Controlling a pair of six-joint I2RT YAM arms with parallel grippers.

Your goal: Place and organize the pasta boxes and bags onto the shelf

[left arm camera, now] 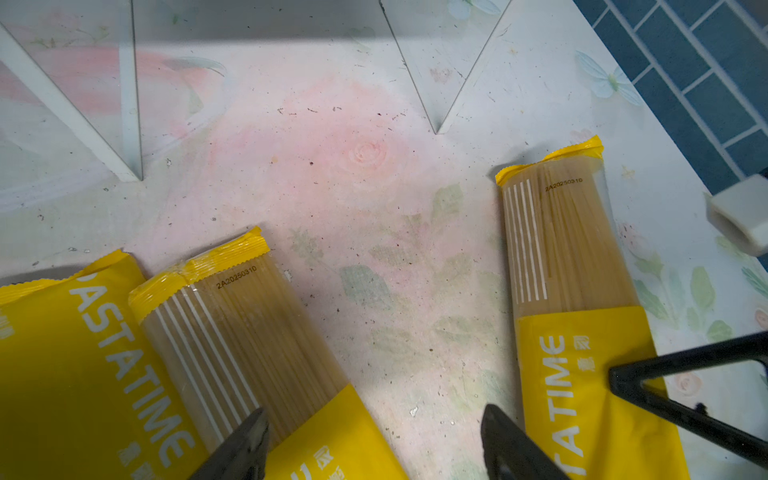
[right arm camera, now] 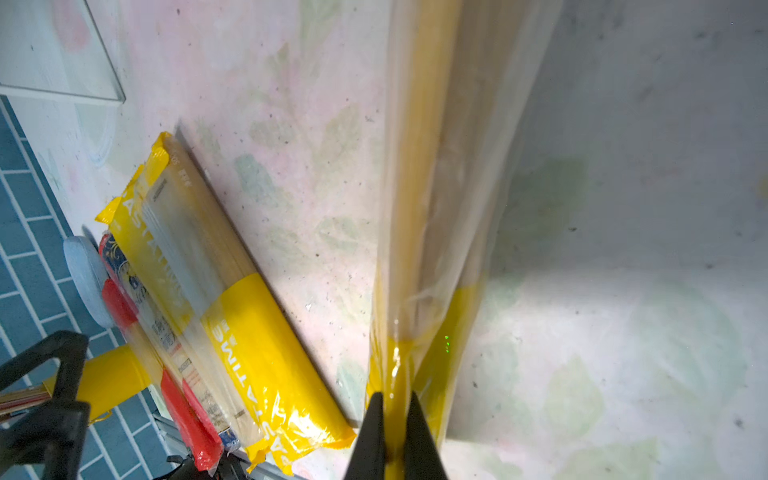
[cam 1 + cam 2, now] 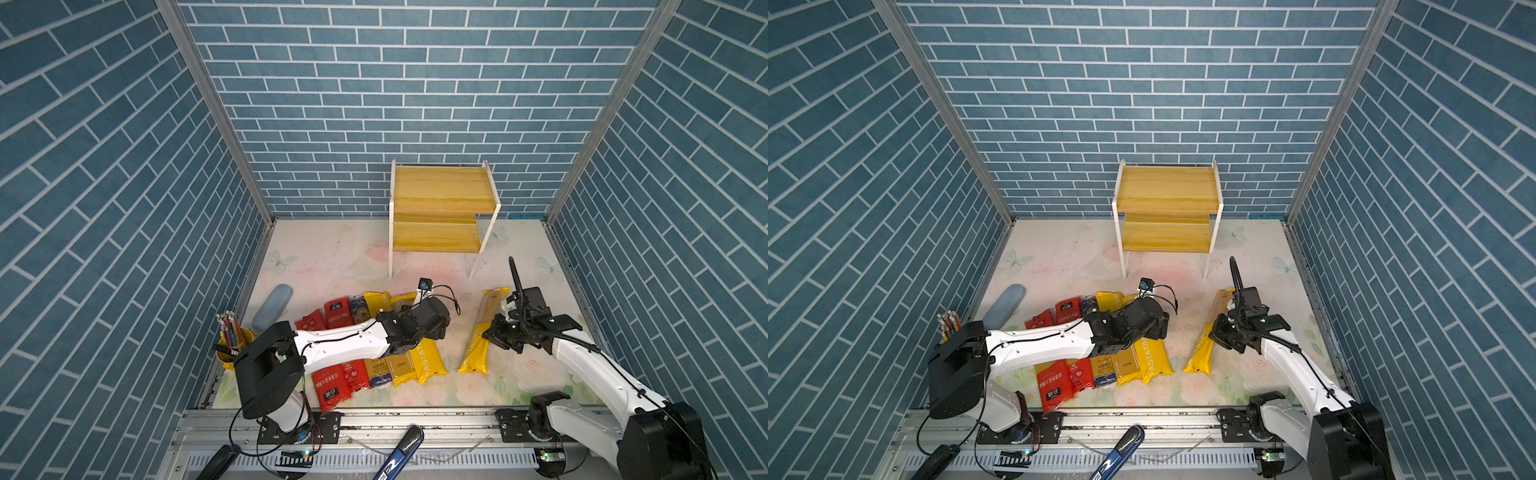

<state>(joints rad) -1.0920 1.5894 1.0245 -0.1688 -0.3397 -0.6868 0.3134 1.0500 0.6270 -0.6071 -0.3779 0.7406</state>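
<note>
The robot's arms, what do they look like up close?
The left arm and right arm have smooth white shells, bulky black joints and thin black cables. The left gripper and right gripper have slim, black, pointed fingers.

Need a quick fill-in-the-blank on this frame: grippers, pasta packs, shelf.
1. The right gripper is ____ on the lone PASTATIME pack.
2. The left gripper, above the row of spaghetti packs, is ____.
3. That row holds ____ packs.
4. The number of packs on the shelf is ____.

Missing words: shut; open; five; zero.
</note>
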